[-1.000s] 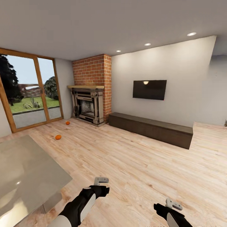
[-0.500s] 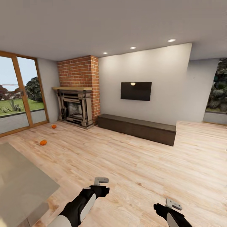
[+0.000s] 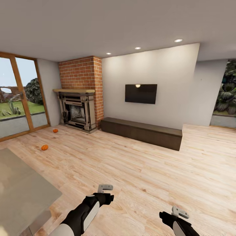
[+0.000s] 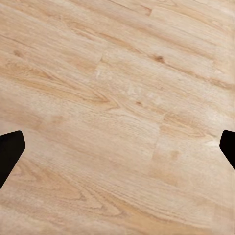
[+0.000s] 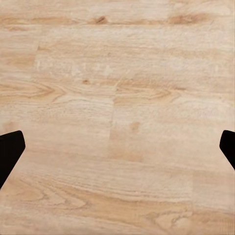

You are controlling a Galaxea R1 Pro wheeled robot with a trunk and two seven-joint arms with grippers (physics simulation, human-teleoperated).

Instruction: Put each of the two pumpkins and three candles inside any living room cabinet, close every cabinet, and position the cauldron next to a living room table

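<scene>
- No brand, label or legible writing is seen on any surface.
- The long, low dark brown wooden cabinet [image 3: 141, 132] is set against the white wall under the black wall-mounted television [image 3: 141, 93]; its long axis is laid along that wall, and its plain fronts are seen flush and shut.
- Two small orange ribbed pumpkins are found on the light wood plank floor [image 3: 137, 170]: one [image 3: 55, 130] near the brick fireplace [image 3: 80, 98], the other [image 3: 44, 147] further out in the room, well apart from the cabinet.
- A corner of the greyish glassy-topped bench [image 3: 23, 190] is shown at the near left.
- The glazed wood-framed doors [image 3: 18, 98] are placed left of the fireplace.
- Bare floor lies between the robot and the cabinet.
- The left gripper [image 3: 105, 188] is held low over the floor, fingers [image 4: 10, 152] spread wide with nothing between.
- The right gripper [image 3: 180, 212] is likewise spread and empty, fingers [image 5: 10, 152] over planks.
</scene>
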